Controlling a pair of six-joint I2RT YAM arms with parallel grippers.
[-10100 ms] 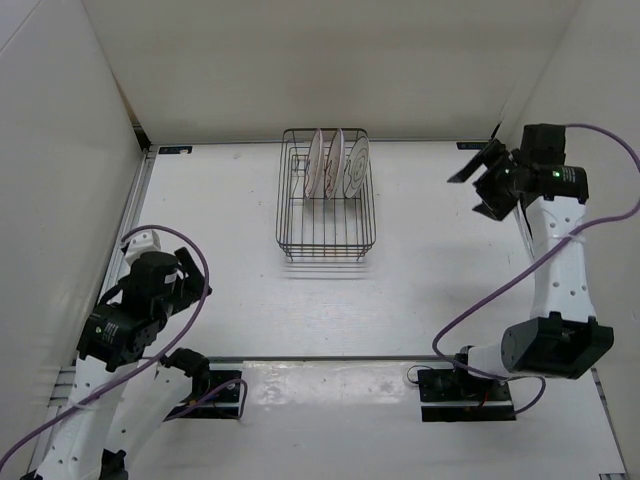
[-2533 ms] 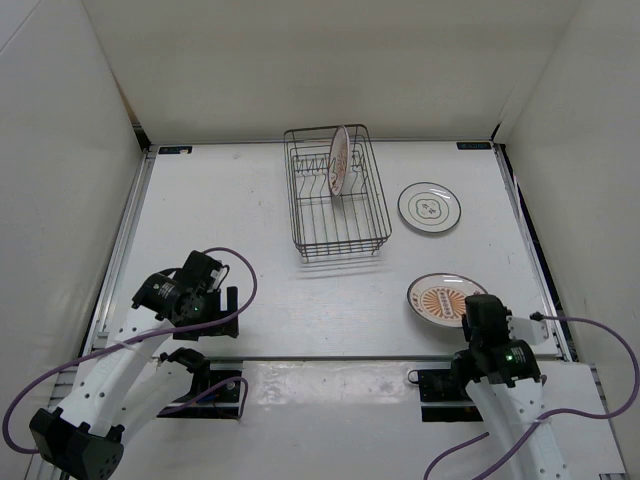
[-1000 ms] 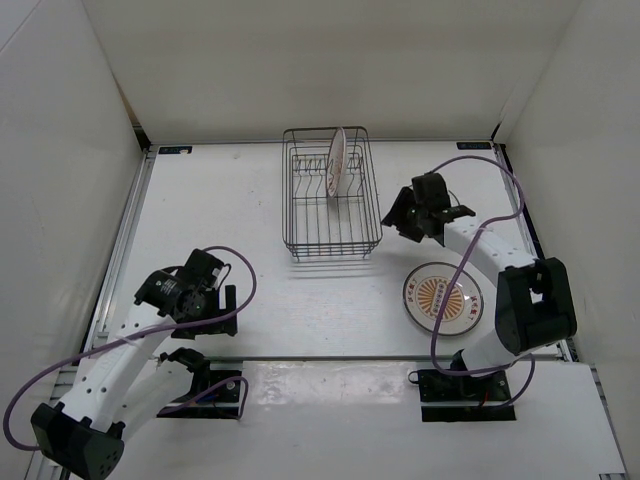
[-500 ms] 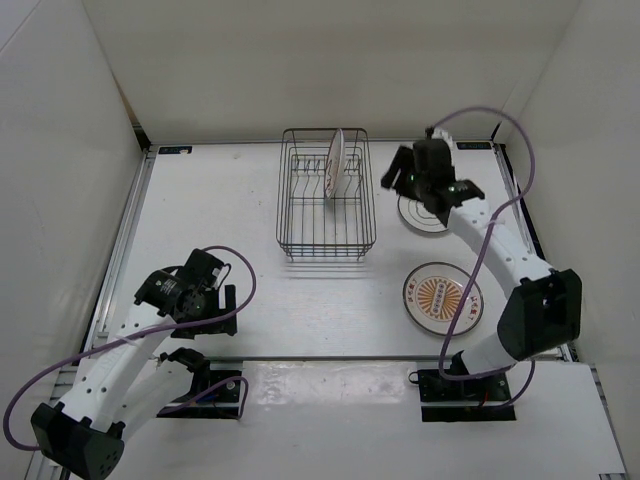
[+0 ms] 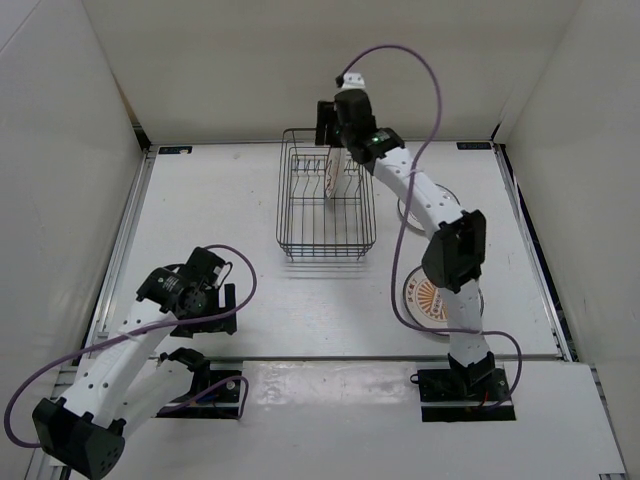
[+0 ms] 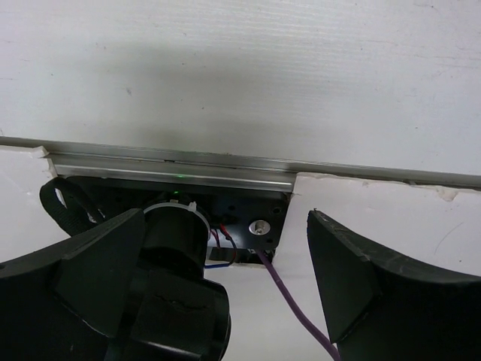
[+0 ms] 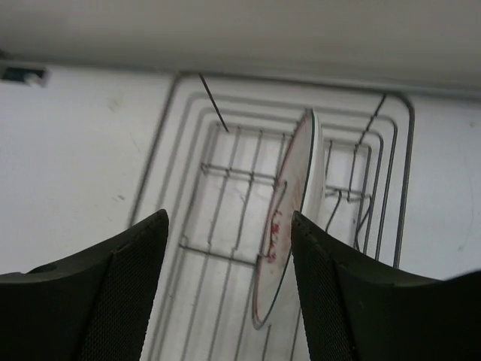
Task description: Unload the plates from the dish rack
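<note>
The dish rack (image 5: 283, 200) stands at the back middle of the table. One plate with reddish marks (image 5: 329, 176) stands upright in it. My right gripper (image 5: 333, 135) hovers open above the rack's back end. In the right wrist view the gripper (image 7: 228, 226) is open above the rack (image 7: 188, 98), and the upright plate (image 7: 289, 226) sits below, just inside the right finger (image 7: 338, 301). The orange sunburst plate (image 5: 420, 293) and the grey-ringed plate (image 5: 409, 216) lie flat on the table to the right, both partly hidden by the right arm. My left gripper (image 5: 228, 310) is open and empty at the near left.
White walls close in the table on three sides, and the back wall is close behind the rack. The left wrist view shows my open left gripper (image 6: 225, 218) over the table's near rail (image 6: 173, 174) and the arm's black base mount (image 6: 255, 218) with a purple cable.
Two plates have left the rack and lie on the table. In the last second my right arm swung from the grey-ringed plate up and left to above the rack. The left arm moved lower before that.
</note>
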